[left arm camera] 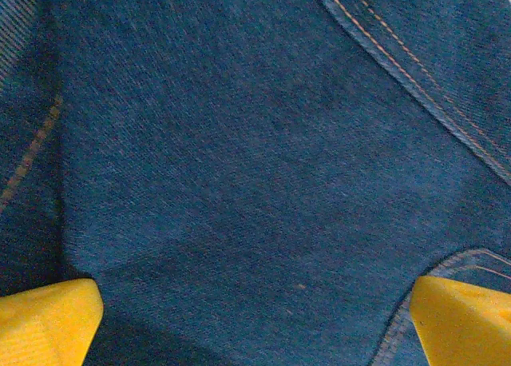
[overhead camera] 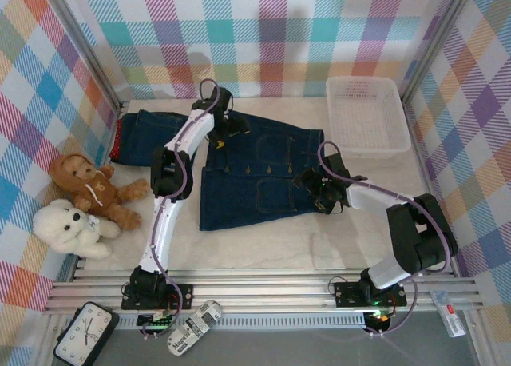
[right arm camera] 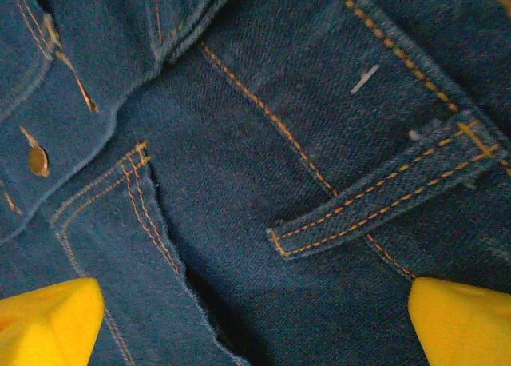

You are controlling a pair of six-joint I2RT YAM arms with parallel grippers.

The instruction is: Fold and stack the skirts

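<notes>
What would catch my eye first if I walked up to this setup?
The dark blue denim skirt spread out in the middle, with the left arm and right arm bent over it, jaws open wide. Next, a brown teddy bear and a white teddy bear sit at the left edge, and a white mesh basket stands at the far right. Bright checked walls surround it all.

White mesh basket [overhead camera: 363, 80] at the table's [overhead camera: 271, 246] far-right corner, brown teddy bear [overhead camera: 92, 186] and white teddy bear [overhead camera: 70, 226] at its left edge
</notes>
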